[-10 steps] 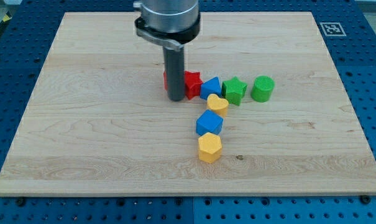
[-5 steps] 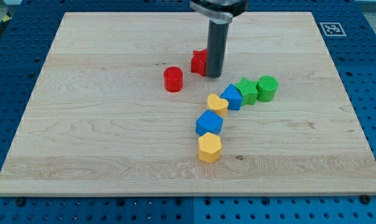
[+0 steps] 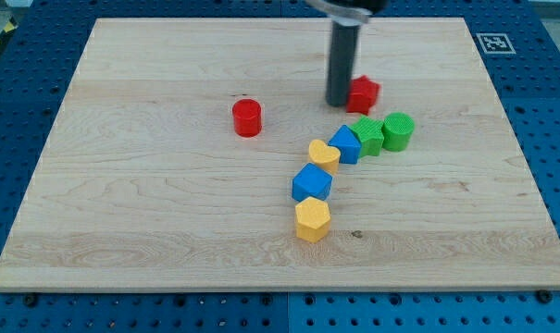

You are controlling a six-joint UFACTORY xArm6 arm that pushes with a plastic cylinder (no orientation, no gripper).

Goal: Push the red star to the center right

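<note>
The red star (image 3: pixel 364 94) lies right of the board's middle, in its upper half. My tip (image 3: pixel 339 102) stands right against the star's left side. A red cylinder (image 3: pixel 247 118) sits well to the left of my tip. Just below the star are a green star (image 3: pixel 367 135), a green cylinder (image 3: pixel 398 131) and a blue block (image 3: pixel 346 144), close together.
A yellow heart (image 3: pixel 323 154), a blue cube (image 3: pixel 312 182) and a yellow hexagon block (image 3: pixel 312 220) form a line running down from the blue block. The wooden board (image 3: pixel 122 203) ends at blue perforated table on all sides.
My tip moved up and to the right, and now stands left of the red star, which went right with it. The red cylinder shifted left and the blue and green blocks shifted.
</note>
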